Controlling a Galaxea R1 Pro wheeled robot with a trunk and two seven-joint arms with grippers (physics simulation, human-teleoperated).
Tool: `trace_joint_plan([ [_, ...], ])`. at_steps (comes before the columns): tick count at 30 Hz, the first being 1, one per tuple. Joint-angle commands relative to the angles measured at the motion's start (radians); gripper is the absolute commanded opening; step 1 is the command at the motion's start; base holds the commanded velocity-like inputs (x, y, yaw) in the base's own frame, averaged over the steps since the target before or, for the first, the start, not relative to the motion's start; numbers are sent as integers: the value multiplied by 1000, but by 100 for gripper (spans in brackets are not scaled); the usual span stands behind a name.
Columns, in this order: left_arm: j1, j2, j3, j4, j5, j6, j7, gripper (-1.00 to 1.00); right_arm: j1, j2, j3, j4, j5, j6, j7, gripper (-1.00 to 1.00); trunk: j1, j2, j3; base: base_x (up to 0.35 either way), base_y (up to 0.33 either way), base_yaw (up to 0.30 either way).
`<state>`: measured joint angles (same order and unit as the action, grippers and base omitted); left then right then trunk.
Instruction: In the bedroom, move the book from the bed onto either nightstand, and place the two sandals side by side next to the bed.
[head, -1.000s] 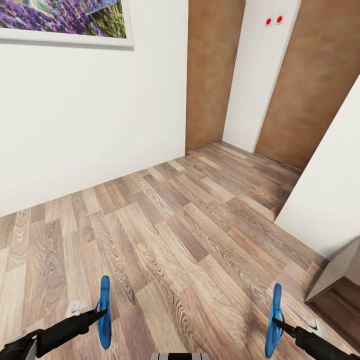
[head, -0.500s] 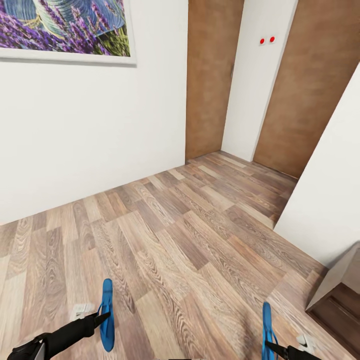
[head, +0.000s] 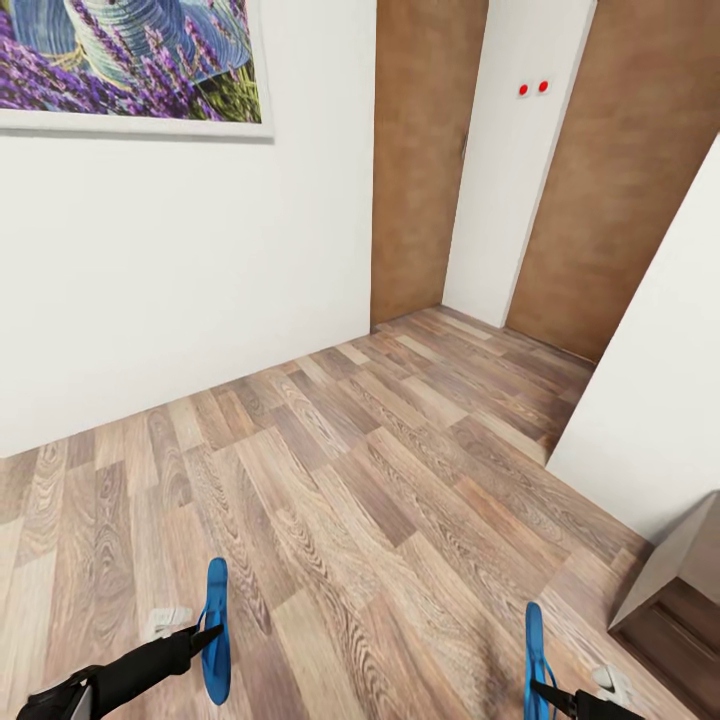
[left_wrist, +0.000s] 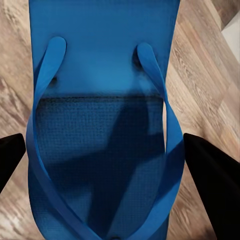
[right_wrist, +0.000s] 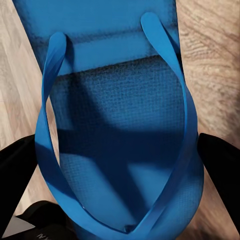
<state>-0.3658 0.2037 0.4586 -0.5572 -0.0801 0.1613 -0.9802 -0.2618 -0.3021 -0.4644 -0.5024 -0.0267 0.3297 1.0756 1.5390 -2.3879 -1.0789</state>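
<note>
I hold one bright blue sandal in each gripper, both edge-on above the wood floor. My left gripper (head: 208, 634) is shut on the left sandal (head: 216, 625). In the left wrist view this sandal (left_wrist: 100, 60) sits strap-side up in the gripper (left_wrist: 102, 155), between the black fingers (left_wrist: 207, 165). At the picture's bottom edge my right gripper (head: 547, 688) is shut on the right sandal (head: 533, 645). The right wrist view shows that sandal (right_wrist: 115, 45) in the gripper (right_wrist: 120, 165). A pale grey and dark brown nightstand sits at lower right. The book is out of view.
A white wall with the framed lavender picture (head: 130, 65) runs along the left. Two brown doors (head: 420, 150) (head: 625, 170) stand ahead, with a white wall strip between them. Another white wall (head: 655, 370) juts in on the right. The plank floor (head: 360, 480) stretches ahead.
The whole view has tilted up a little, so the camera moved. Both sandals stay held in the grippers; the right one sits lower in the picture than a second ago.
</note>
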Motion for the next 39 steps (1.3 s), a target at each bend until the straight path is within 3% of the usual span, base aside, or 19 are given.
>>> trace_joint_plan([
  [1, -1, -1, 8, -1, -9, 9, -8, -100, -1, 0, -3, 1, -2, 7, 4, -100, -4, 7, 2, 0, 0, 0],
  [15, -1, -13, 6, 13, -10, 8, 0, -100, -1, 1, -1, 4, -2, -12, -4, -100, -58, 105, 46, 0, 0, 0],
  [17, -1, -16, 4, 23, -16, 5, 31, -100, -1, 2, 0, 5, -2, -12, -62, -100, -65, 119, 52, 0, 0, 0],
  [18, -1, -33, 4, 28, -28, -13, 97, -100, -1, 4, 1, 6, -1, -12, -173, -100, -69, 126, 56, 0, 0, 0],
  [19, -1, -46, 4, 29, -35, -31, 135, -100, -1, 12, 2, 6, -1, -12, -235, -100, -73, 133, 59, 0, 0, 0],
  [22, -1, -78, 4, 35, -60, -81, 230, -100, -1, 48, 2, 4, 0, -25, -366, -100, -85, 154, 68, 0, 0, 0],
  [25, -1, -90, 5, 58, -87, -100, 268, -100, -1, 60, 2, 4, -1, -76, -404, -100, -96, 175, 78, 0, 0, 0],
  [32, -1, -94, 5, 76, -101, -107, 281, -100, -1, 65, 1, 5, -2, -105, -420, -100, -123, 224, 99, 0, 0, 0],
  [36, -1, -93, 4, 103, -105, -122, 283, -100, -1, 66, 1, 5, -2, -108, -441, -100, -123, 224, 99, 0, 0, 0],
  [39, -1, -89, -8, 142, -135, -178, 284, -100, -1, 66, 1, 4, -2, -112, -496, -100, -123, 224, 99, 0, 0, 0],
])
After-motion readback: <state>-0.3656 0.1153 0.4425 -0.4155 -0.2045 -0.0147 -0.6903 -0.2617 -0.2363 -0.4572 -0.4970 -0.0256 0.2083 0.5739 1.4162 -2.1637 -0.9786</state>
